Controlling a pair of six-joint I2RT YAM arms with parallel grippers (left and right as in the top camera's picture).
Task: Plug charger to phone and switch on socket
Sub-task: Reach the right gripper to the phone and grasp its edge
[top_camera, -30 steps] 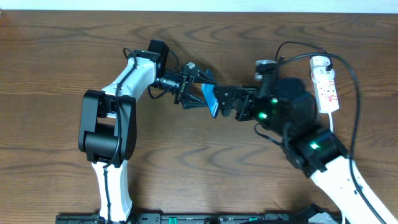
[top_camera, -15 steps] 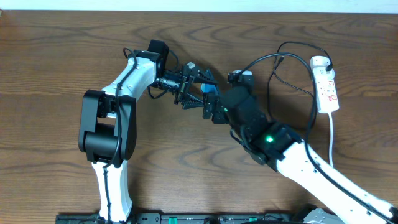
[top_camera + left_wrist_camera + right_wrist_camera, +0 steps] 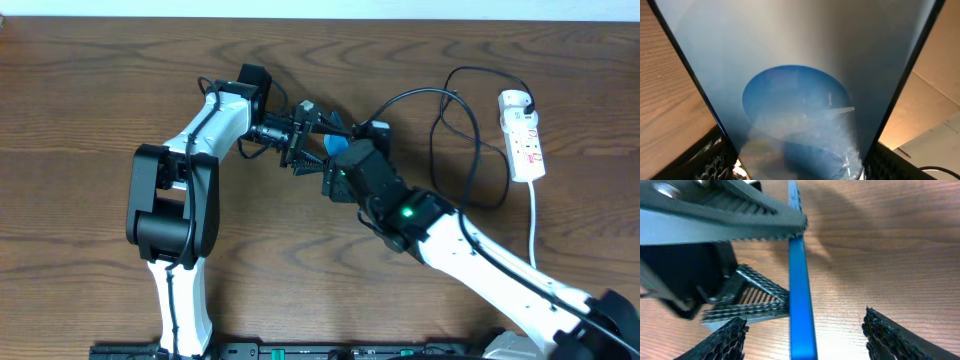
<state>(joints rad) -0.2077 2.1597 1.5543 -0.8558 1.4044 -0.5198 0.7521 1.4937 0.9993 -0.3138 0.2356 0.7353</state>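
Straddling the phone (image 3: 799, 280) without touching it, the right gripper (image 3: 804, 320) stands open. The left gripper (image 3: 325, 138) clamps the phone on edge (its screen fills that wrist's view). Beyond, the black cable (image 3: 412, 94) loops toward the white power strip (image 3: 523, 135), which lies well apart at the far right.

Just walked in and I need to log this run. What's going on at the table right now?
The left pincer grips the phone on its edge, mid-table, with the screen lit. The right pincer is open and straddles the phone's free edge without touching it, and it holds nothing. The charger lies looped on the table near the socket, so it seems not yet plugged into the phone.
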